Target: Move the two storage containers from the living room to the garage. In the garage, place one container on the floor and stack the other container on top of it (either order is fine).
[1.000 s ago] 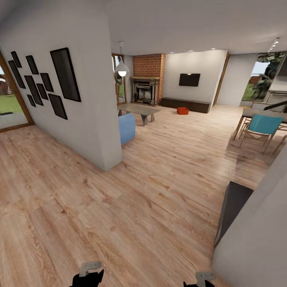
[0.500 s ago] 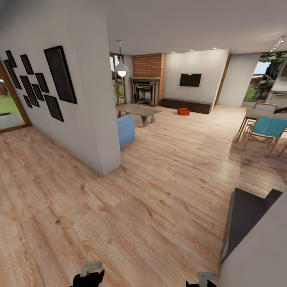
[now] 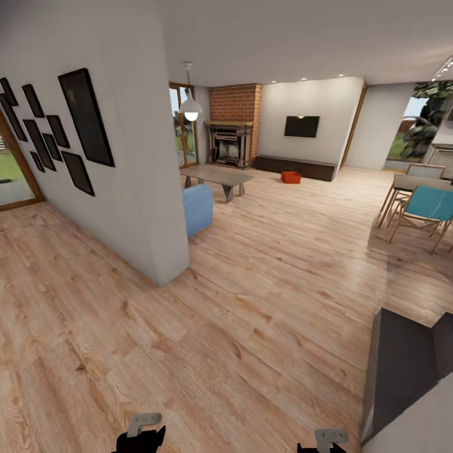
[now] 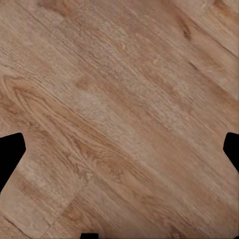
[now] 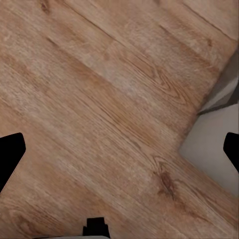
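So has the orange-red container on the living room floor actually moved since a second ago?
No. The orange-red container sits at the same spot before the dark low cabinet; the camera moved.

No readable text, label or number anywhere.

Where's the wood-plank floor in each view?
Head: wood-plank floor runs from the bottom edge to the fireplace wall.
Left wrist: floor lies beyond the open jaws.
Right wrist: floor beyond the jaws, beside a white wall.
Shared landmark: likely that white wall, lower right in head view.
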### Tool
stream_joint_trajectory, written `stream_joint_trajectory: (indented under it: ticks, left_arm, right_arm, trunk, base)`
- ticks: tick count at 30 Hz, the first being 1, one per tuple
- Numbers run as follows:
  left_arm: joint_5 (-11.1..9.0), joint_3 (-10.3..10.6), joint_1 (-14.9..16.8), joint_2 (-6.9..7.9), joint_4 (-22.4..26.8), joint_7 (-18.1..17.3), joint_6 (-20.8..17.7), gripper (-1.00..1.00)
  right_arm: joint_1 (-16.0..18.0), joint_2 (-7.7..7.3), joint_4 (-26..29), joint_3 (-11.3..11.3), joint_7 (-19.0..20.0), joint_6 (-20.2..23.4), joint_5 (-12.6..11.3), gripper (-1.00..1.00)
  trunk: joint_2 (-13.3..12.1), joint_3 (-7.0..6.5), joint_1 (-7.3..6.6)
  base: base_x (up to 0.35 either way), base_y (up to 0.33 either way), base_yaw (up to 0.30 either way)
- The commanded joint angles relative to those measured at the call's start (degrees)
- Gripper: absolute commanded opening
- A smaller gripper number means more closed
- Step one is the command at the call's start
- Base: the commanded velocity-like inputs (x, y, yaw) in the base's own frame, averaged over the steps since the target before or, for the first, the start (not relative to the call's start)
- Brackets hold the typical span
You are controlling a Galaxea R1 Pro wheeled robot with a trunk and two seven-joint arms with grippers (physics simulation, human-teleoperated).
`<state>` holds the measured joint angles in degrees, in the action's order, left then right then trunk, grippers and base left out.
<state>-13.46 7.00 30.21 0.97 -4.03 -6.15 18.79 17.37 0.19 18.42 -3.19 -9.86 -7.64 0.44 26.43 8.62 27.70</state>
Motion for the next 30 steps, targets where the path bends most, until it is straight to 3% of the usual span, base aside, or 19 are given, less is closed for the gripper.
stream_joint_trajectory:
  ticks: [1,17,30]
  left_arm:
    - [-0.64,0.45,0.12,-0.01,-0.24,-0.32,0.31,1.00]
    - [-0.77,0.39,0.12,-0.01,-0.20,-0.18,0.19,1.00]
    - [-0.86,0.39,0.12,0.08,-0.21,-0.18,0.19,1.00]
  right_arm:
    - [0.05,-0.02,-0.05,-0.33,-0.42,-0.10,0.02,1.00]
    - [0.04,0.06,-0.05,-0.32,-0.42,-0.10,0.00,1.00]
    - [0.04,0.03,-0.05,-0.32,-0.42,-0.10,0.09,1.00]
  trunk:
    - [0.10,0.11,0.06]
    - [0.10,0.11,0.06]
    - [0.10,0.11,0.06]
  base:
    - [0.329,0.000,-0.035]
    - [0.329,0.001,-0.233]
    - [0.329,0.089,-0.257]
